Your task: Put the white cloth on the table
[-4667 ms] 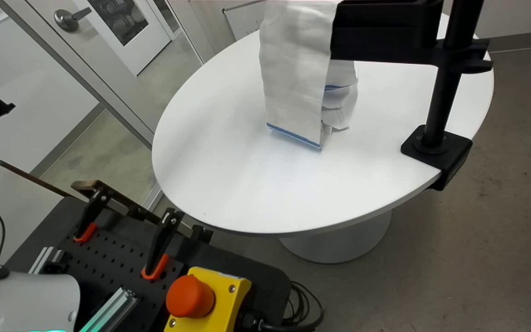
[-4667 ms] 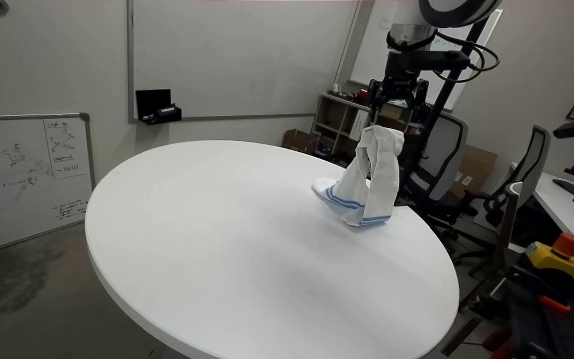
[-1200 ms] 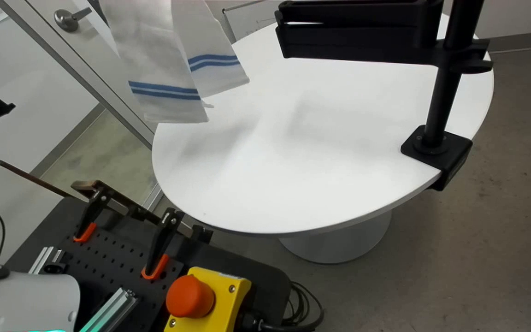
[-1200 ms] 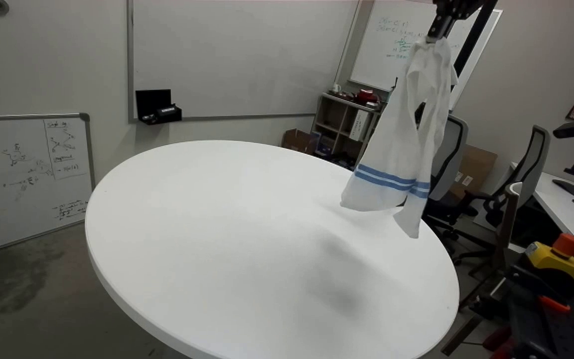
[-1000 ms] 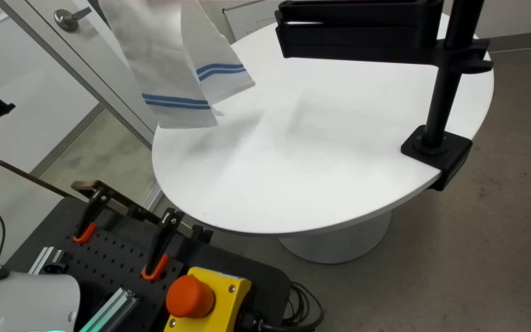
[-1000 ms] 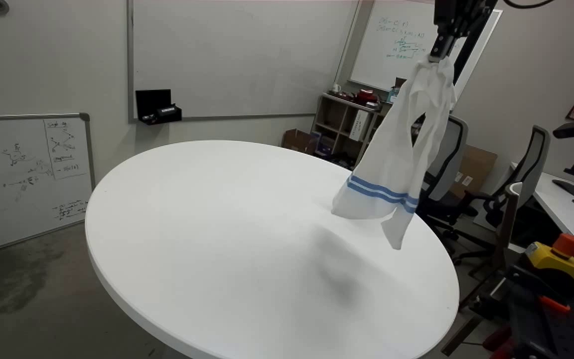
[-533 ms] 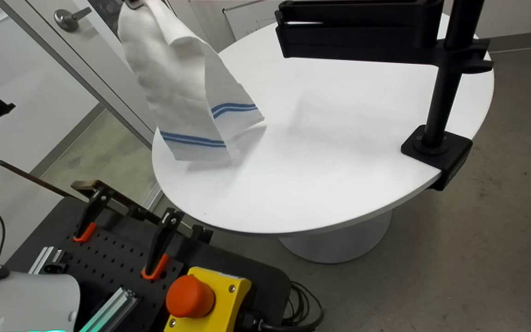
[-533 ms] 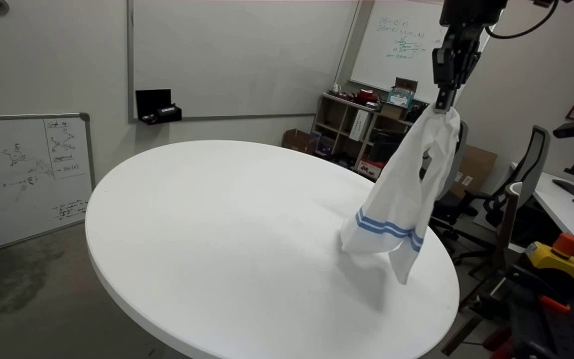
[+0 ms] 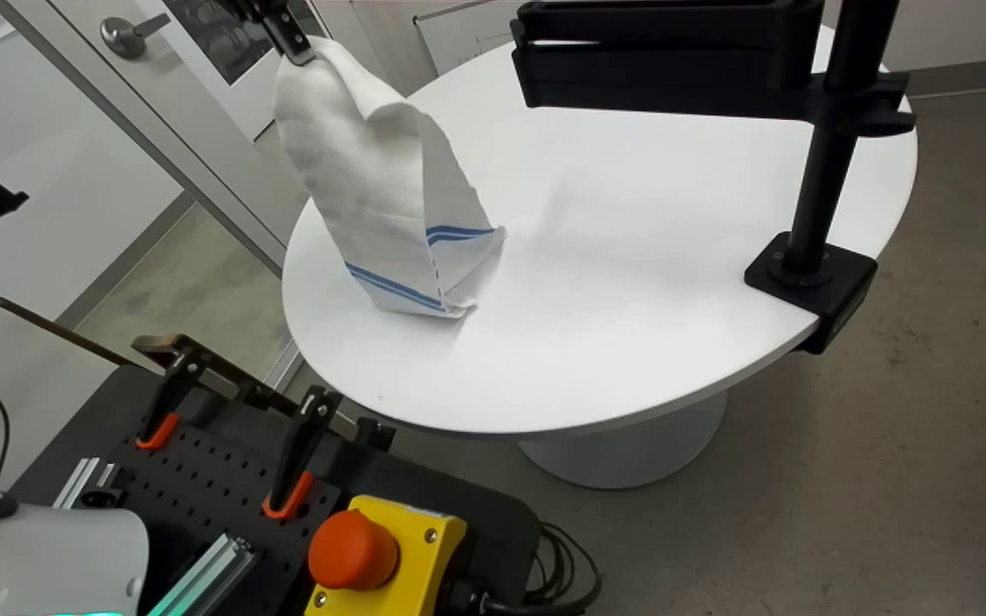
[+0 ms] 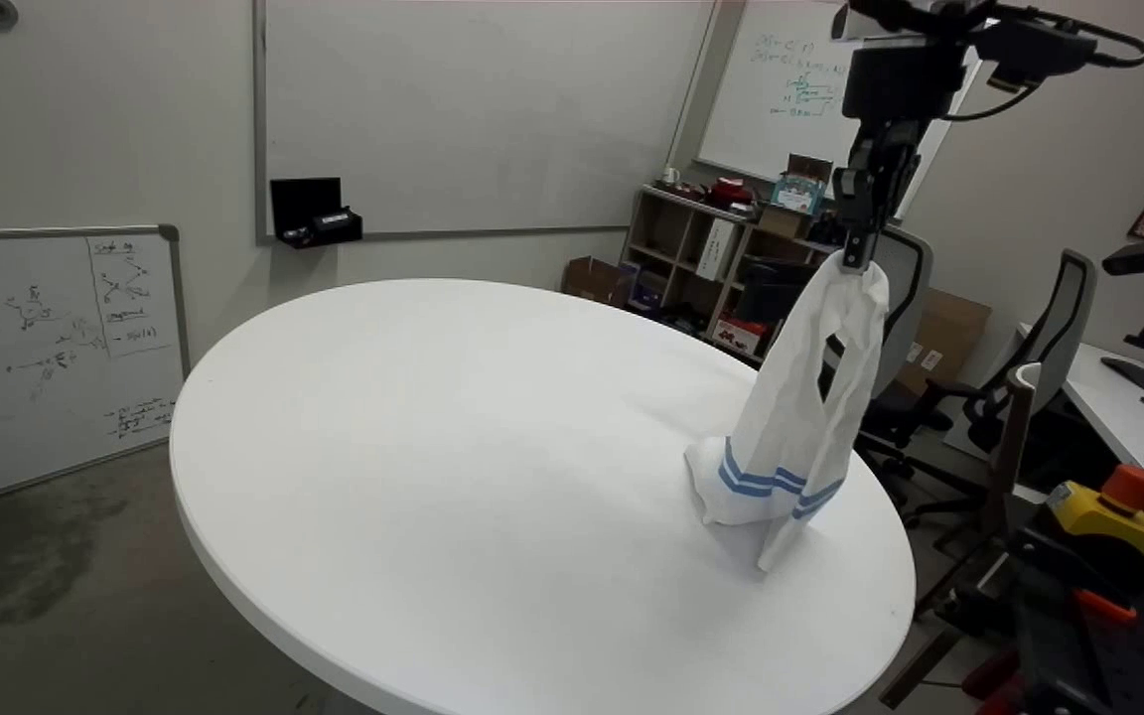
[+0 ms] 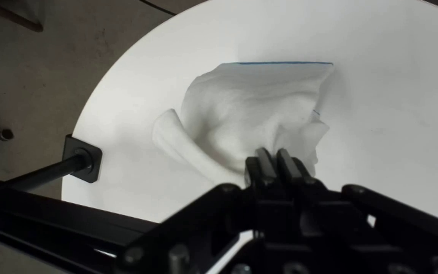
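Note:
The white cloth (image 9: 365,188), with blue stripes near its lower hems, hangs folded over from my gripper (image 9: 298,53). In both exterior views the gripper is above the edge of the white table (image 10: 453,447), and the cloth's lower ends appear to touch the top. Seen from the wrist, the gripper (image 11: 273,154) has its fingers close together, pinching the upper part of the cloth (image 11: 253,102). A loose fold bulges out to the left there. The cloth's underside is hidden.
A black post with a folded arm (image 9: 814,257) is clamped to the table's edge and reaches over the top. A yellow box with a red button (image 9: 386,556) sits on the black cart. Office chairs (image 10: 880,298) and a shelf (image 10: 701,248) stand beyond the table.
Over the last second my gripper has come down with the cloth, whose lower ends went from hanging in the air to meeting the tabletop. The gripper has stayed shut.

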You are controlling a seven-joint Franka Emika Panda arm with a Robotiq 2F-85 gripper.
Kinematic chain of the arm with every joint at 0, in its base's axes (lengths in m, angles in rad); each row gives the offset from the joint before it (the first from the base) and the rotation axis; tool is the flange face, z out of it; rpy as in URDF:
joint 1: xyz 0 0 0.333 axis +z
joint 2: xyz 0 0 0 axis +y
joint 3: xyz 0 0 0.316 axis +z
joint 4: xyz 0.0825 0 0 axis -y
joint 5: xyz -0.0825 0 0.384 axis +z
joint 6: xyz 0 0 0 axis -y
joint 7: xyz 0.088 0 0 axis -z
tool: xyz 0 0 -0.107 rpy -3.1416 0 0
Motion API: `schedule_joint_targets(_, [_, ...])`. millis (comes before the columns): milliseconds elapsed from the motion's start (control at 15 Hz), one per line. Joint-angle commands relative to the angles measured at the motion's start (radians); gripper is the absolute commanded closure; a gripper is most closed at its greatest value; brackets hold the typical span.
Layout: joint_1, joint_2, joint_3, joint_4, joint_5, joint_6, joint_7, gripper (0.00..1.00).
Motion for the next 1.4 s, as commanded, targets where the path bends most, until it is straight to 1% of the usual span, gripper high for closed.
schedule_joint_targets(0, [0.006,0.025,0.0,-0.015,-0.069,0.038,0.029,0.68])
schedule_joint_targets(67, [0.007,0.032,-0.001,-0.015,-0.078,0.041,0.033,0.63])
schedule_joint_targets(333, [0.011,0.044,-0.003,-0.018,-0.097,0.049,0.035,0.32])
schedule_joint_targets(400, [0.011,0.043,-0.004,-0.017,-0.091,0.054,0.035,0.26])
schedule_joint_targets(600, [0.014,0.034,-0.005,0.007,-0.013,0.072,0.028,0.03])
schedule_joint_targets(733, [0.02,0.008,-0.005,0.026,0.088,0.067,-0.012,0.0])
schedule_joint_targets(867, [0.031,-0.033,-0.002,0.044,0.199,0.052,-0.042,0.0])
schedule_joint_targets(933, [0.034,-0.048,-0.002,0.054,0.234,0.051,-0.049,0.0])
schedule_joint_targets(1000, [0.024,-0.001,-0.002,0.044,0.162,0.068,-0.018,0.0])
schedule_joint_targets(1133, [0.026,-0.017,-0.001,0.049,0.169,0.064,-0.02,0.0])
schedule_joint_targets(1333, [0.024,-0.004,-0.003,0.044,0.168,0.065,-0.02,0.0])
